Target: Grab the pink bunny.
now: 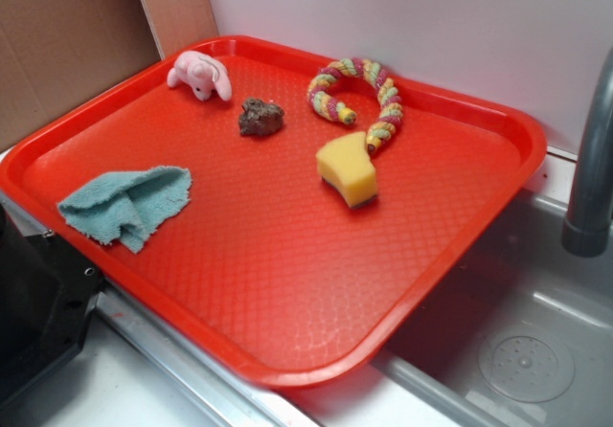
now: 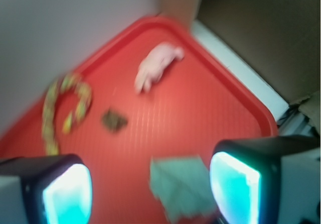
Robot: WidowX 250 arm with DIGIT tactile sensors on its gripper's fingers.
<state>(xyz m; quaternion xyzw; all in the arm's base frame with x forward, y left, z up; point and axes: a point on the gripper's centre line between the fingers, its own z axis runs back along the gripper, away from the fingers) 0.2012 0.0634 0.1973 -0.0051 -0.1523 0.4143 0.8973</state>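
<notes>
A red tray (image 1: 460,245) fills most of the exterior view, set on a pale counter (image 1: 86,398) beside a grey sink (image 1: 536,331) at lower right; a grey faucet post (image 1: 592,178) rises at the right edge. The pink bunny (image 1: 200,74) lies in the upper left of the tray, close to its far rim and apart from everything else. Just right of it, toward the centre, sits a small brown lump (image 1: 261,118); further right a braided rope toy (image 1: 359,97) in pink, yellow and green curves in an arch; its lower end touches, or nearly touches, a yellow sponge (image 1: 348,169) at mid-frame. A crumpled teal cloth (image 1: 127,203) rests at the left of the tray. A cardboard panel (image 1: 67,34) stands in the upper left corner.

The wrist view is blurred; the tool (image 2: 150,191) hangs above the tray with its two dark fingers (image 2: 235,179) spread wide at lower left and lower right, released and grasping nothing; the teal cloth lies beneath the gap between them. The pink bunny shows in the upper centre of this view, well apart from the tool; the brown lump and the rope toy lie to its lower left.
</notes>
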